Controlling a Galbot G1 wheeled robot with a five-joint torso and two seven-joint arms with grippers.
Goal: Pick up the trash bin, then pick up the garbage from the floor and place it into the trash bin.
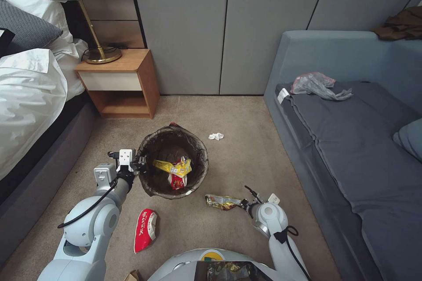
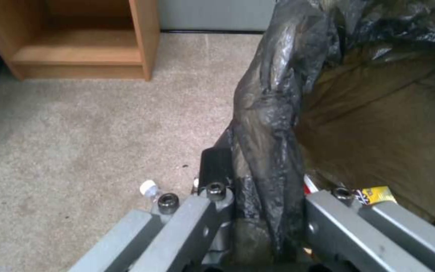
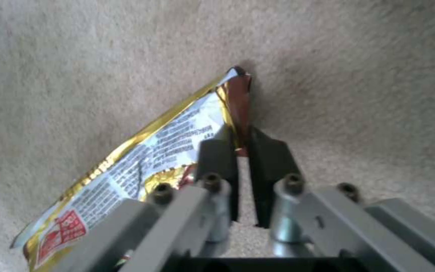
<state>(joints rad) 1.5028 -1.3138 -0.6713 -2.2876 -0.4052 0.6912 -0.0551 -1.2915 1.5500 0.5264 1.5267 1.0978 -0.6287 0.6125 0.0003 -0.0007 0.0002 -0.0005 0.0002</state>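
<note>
So you're partway through. Nearest you, a red packet (image 1: 145, 229) lies on the carpet, not picked up yet. Your right gripper (image 3: 242, 151) is pinched nearly closed on the edge of a gold foil wrapper (image 1: 222, 202), which still lies on the carpet beside the bin (image 1: 172, 161), not over it yet. Your left gripper (image 2: 258, 196) is clamped on the bin's bagged rim, one finger (image 2: 216, 166) outside and one inside, so the bin step looks done. A yellow wrapper (image 1: 169, 166) and another red one sit inside already. Farther off, a white tissue (image 1: 216, 136) waits just past the bin.
</note>
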